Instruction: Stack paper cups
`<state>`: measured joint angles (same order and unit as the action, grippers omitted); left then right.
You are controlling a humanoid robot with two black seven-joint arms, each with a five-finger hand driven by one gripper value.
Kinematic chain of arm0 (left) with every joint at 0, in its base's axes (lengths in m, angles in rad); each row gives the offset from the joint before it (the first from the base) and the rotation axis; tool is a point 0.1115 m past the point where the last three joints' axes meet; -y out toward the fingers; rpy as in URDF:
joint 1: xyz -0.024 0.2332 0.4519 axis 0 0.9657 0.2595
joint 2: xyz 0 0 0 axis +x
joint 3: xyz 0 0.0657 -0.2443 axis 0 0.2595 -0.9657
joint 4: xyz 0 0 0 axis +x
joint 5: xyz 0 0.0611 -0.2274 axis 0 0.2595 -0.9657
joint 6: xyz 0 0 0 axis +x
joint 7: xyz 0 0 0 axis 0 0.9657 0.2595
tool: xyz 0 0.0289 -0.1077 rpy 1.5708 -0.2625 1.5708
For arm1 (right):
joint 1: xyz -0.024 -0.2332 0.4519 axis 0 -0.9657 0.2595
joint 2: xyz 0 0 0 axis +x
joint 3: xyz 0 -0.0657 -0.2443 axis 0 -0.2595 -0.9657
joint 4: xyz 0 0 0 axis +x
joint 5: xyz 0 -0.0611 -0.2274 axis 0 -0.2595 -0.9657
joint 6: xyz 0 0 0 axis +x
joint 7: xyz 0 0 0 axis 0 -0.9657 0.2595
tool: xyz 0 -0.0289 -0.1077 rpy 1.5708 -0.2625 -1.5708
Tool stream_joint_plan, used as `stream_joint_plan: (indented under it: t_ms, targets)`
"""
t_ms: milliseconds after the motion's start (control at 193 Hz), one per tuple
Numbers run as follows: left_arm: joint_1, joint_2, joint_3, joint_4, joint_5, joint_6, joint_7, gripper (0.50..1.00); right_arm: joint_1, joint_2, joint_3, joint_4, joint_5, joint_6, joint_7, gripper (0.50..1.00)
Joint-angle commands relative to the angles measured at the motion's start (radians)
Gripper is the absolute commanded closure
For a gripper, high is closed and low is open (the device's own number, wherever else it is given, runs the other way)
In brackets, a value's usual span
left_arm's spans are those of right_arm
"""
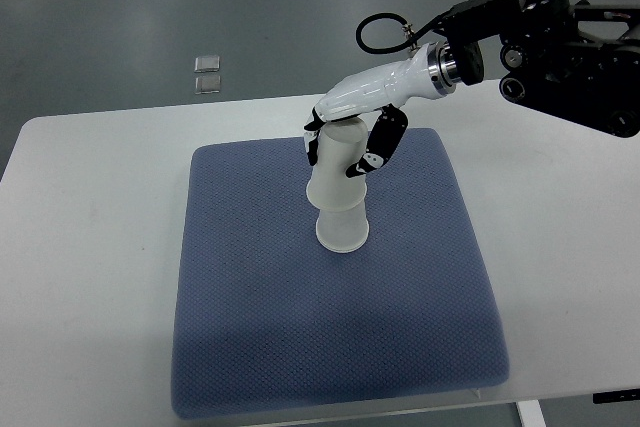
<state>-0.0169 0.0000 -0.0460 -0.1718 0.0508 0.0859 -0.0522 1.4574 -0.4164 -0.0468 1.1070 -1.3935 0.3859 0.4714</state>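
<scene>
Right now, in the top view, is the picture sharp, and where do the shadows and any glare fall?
Top view: lighting is even and soft; the right hand and the paper cups look sharp, without motion blur. A darker shadow band crosses the near part of the blue mat. No strong glare shows on the white table; the two small clear items on the floor are too small to identify.

A blue-grey padded mat (330,337) with a fine woven texture lies on a white table (90,247), covering most of its middle. Beyond the table's far edge is grey floor (150,7), with two small clear square things (207,74) (too small to identify) lying close together.
</scene>
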Motion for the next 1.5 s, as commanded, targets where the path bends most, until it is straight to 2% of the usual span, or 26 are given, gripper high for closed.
stream_joint_plan:
  t_ms: [0,368,581,612,680,788,887,1240,1494]
  targets:
    - [0.0,0.0,0.0,0.0,0.0,0.0,0.0,0.5,-0.011,0.001,-0.002,-0.001,-0.007,-0.01,0.0,0.879]
    - [0.0,0.0,0.0,0.0,0.0,0.0,0.0,0.5,-0.069,-0.001,-0.001,-0.035,-0.009,-0.067,0.001,0.863]
    - [0.0,0.0,0.0,0.0,0.0,0.0,0.0,0.5,-0.091,-0.002,-0.001,-0.042,-0.01,-0.071,0.0,0.857]
    - [0.0,0.0,0.0,0.0,0.0,0.0,0.0,0.5,-0.095,-0.002,0.001,-0.042,-0.01,-0.073,0.001,0.836]
    - [0.0,0.0,0.0,0.0,0.001,0.0,0.0,0.5,-0.1,-0.004,0.004,-0.042,-0.009,-0.073,0.001,0.744]
    - [0.0,0.0,0.0,0.0,0.0,0.0,0.0,0.5,-0.104,-0.008,0.005,-0.042,-0.004,-0.073,0.001,0.675]
    - [0.0,0.0,0.0,0.0,0.0,0.0,0.0,0.5,-0.103,-0.01,0.005,-0.042,0.002,-0.071,0.001,0.642]
    - [0.0,0.0,0.0,0.0,0.0,0.0,0.0,0.5,-0.072,-0.021,0.01,-0.039,0.01,-0.062,0.001,0.64]
    - [0.0,0.0,0.0,0.0,0.0,0.0,0.0,0.5,-0.029,-0.033,0.059,-0.032,0.008,-0.016,0.0,0.64]
